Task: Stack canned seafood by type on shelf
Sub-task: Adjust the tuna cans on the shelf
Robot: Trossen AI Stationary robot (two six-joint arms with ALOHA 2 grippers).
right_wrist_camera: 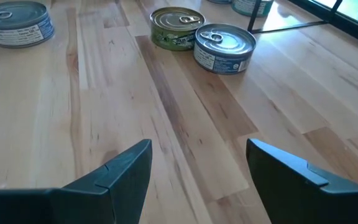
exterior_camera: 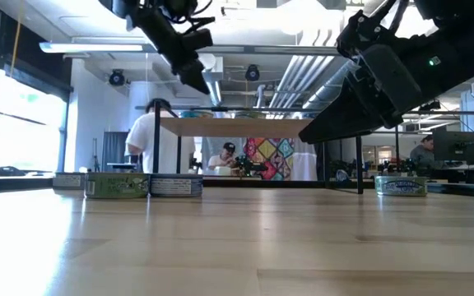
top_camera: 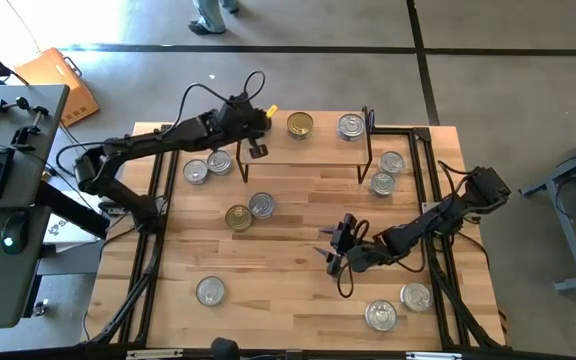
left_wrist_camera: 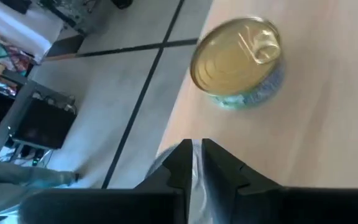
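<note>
Gold tin [top_camera: 300,125] on shelf [top_camera: 323,150]; left gripper [top_camera: 259,150] fingers together, empty.

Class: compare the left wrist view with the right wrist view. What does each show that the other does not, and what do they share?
Only the left wrist view shows a gold-lidded tin on the shelf, with floor beyond, and the left tool shut. Only the right wrist view shows the open right tool over the table, facing a green-labelled tin touching a silver tin. Both show tins on wood.

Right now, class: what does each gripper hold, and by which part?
Nothing is held. The left gripper is shut and empty above the shelf; the right gripper is open.
</note>
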